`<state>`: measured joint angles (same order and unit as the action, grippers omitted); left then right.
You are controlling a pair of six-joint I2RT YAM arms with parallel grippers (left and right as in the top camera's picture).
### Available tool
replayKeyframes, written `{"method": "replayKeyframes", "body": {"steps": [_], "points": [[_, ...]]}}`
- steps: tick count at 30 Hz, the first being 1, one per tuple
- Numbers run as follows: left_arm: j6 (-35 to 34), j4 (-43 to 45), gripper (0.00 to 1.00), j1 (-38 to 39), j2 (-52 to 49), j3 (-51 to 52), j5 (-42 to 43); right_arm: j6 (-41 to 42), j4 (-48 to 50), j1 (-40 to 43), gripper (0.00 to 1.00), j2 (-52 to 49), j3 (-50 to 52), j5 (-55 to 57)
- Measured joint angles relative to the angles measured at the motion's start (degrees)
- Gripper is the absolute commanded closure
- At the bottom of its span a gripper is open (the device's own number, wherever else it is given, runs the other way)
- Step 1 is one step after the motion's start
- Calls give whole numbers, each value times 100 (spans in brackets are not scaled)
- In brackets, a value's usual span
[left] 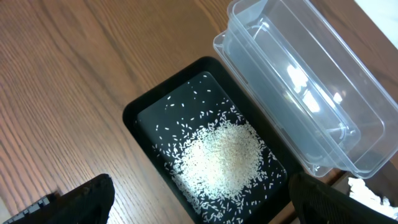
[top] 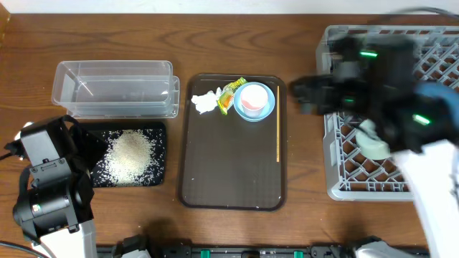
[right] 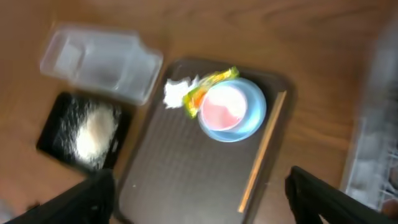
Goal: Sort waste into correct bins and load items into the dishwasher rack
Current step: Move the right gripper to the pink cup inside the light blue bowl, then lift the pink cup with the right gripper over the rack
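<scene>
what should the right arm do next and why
Probably bring the open right gripper down to the pink cup nested in the light-blue bowl on the brown tray: both are not yet in the rack, and its camera looks straight at them.

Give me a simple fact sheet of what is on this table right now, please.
Black tray: holds a heap of rice
Clear tub: empty, beside the black tray
Brown serving tray: carries tissue, snack wrapper, wooden stick, light-blue bowl
Pink cup: inside the light-blue bowl
Rack: far right, partly hidden by the blurred right arm
Left gripper: open, empty
Right gripper: open, empty
</scene>
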<state>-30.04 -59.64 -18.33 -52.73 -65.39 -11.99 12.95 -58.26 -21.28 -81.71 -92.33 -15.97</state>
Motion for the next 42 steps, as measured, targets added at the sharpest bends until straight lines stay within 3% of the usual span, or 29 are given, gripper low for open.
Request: {"method": "replayKeyframes", "body": {"steps": [4, 7, 13, 17, 26, 29, 36, 42], "points": [[0, 0, 8, 0, 0, 0, 0, -160, -621, -850, 17, -1235, -986, 514], [0, -4, 7, 0, 0, 0, 0, -236, -907, -1259, 39, -2223, -1749, 905], [0, 0, 8, 0, 0, 0, -2, 85, -894, -1626, 42, -3534, -2321, 1731], [0, -2, 8, 0, 0, 0, -2, 387, -763, -1646, 59, -4096, -2334, 1982], [0, -2, 8, 0, 0, 0, -2, 597, -470, -1646, 60, -4763, -2345, 2247], [0, -2, 8, 0, 0, 0, -2, 599, -448, -1646, 68, -4793, -2350, 2428], [0, -2, 8, 0, 0, 0, -2, 649, -452, -1646, 99, -4833, -2358, 2612], [0, -2, 7, 0, 0, 0, -2, 715, -743, -1646, 99, -4835, -2514, 2627]]}}
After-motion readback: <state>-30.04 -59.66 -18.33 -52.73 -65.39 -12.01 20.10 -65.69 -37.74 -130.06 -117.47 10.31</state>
